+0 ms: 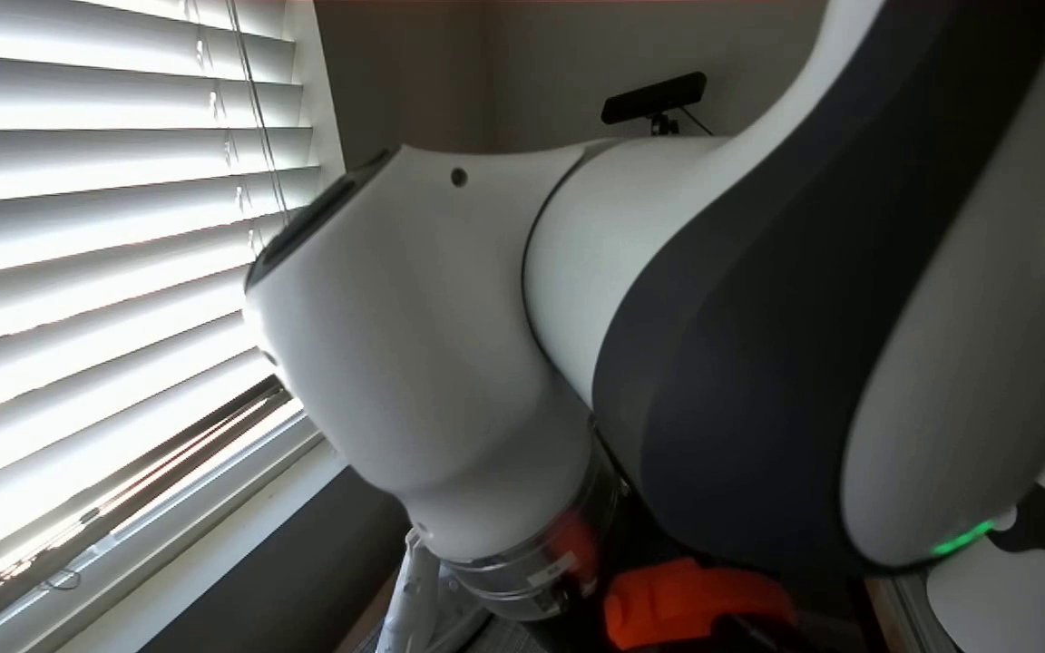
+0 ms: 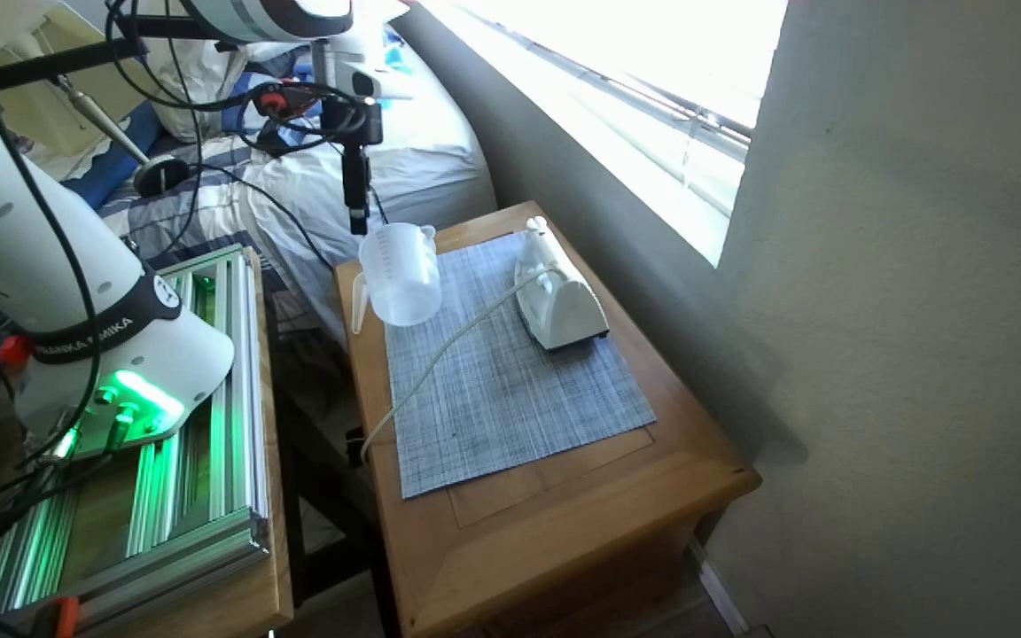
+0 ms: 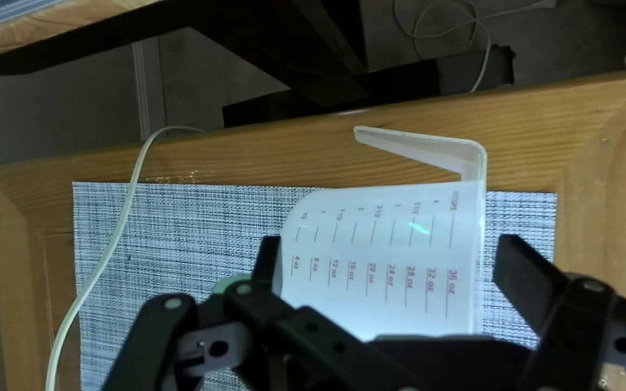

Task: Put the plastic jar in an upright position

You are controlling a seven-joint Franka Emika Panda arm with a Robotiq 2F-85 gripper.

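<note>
The plastic jar [image 2: 400, 276] is a translucent whitish measuring jug with a handle and red scale marks. It lies on its side on the left far part of the grey mat in an exterior view. In the wrist view the jar [image 3: 378, 255] has its rim to the right, its base to the left and its handle over the wooden edge. My gripper [image 3: 392, 266] is open, one finger beside the base and the other beyond the rim with a gap. In an exterior view the gripper [image 2: 358, 217] hangs close above the jar. The arm hides the jar in the remaining view.
A white iron [image 2: 559, 301] stands on the grey mat [image 2: 510, 399]; its pale cord [image 2: 448, 346] runs across the mat. The wooden table [image 2: 546, 540] stands beside the wall and window. The robot's base frame [image 2: 236, 496] and a bed [image 2: 440, 151] are close by.
</note>
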